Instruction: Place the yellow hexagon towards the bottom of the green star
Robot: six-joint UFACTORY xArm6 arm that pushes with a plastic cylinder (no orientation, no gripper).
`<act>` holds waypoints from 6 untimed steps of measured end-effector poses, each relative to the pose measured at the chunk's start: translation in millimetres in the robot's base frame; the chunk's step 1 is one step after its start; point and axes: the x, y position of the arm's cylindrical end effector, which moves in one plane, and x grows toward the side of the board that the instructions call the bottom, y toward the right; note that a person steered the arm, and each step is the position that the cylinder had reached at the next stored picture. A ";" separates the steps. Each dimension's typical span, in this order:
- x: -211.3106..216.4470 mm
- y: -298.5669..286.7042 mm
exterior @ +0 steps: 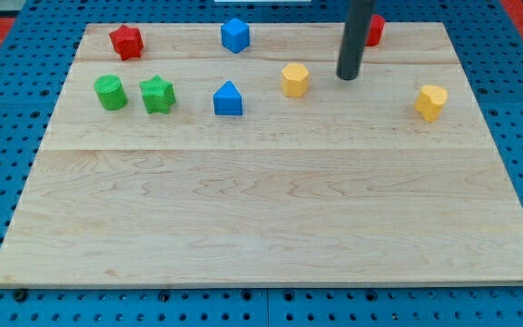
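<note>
The yellow hexagon (294, 79) lies on the wooden board in the upper middle. The green star (157, 94) lies at the upper left, well to the left of the hexagon. The blue triangular block (228, 99) lies between them. My tip (349, 76) rests on the board just to the right of the yellow hexagon, with a small gap between them.
A green round block (111, 93) sits just left of the green star. A red star (126, 41) and a blue block (235, 34) lie near the top edge. A red block (374, 29) is partly hidden behind the rod. A yellow heart-shaped block (430, 102) lies at the right.
</note>
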 end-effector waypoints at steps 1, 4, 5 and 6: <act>-10.6 -41.9; 103.3 -181.1; 122.3 -193.2; 166.8 -188.8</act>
